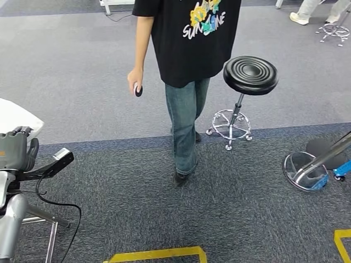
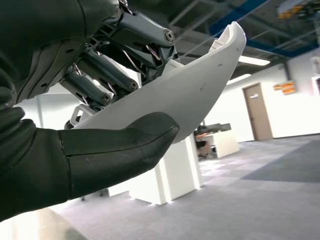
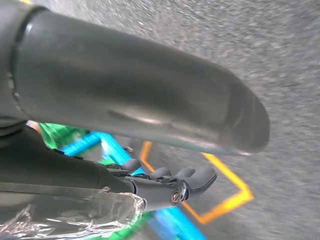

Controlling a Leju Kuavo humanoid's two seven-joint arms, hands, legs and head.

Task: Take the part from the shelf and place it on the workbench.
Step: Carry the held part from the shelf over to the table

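Note:
The part is a white curved plastic shell at the far left edge of the head view. My left hand grips it from below. In the left wrist view the thumb presses under the part and the dark fingers close over its upper side. My right hand hangs over grey carpet, thumb and fingers apart with nothing between them.
A person in a black T-shirt and jeans stands straight ahead, holding a small dark object. A black round stool is beside them. A chrome base lies at the right. Yellow floor tape runs near my feet.

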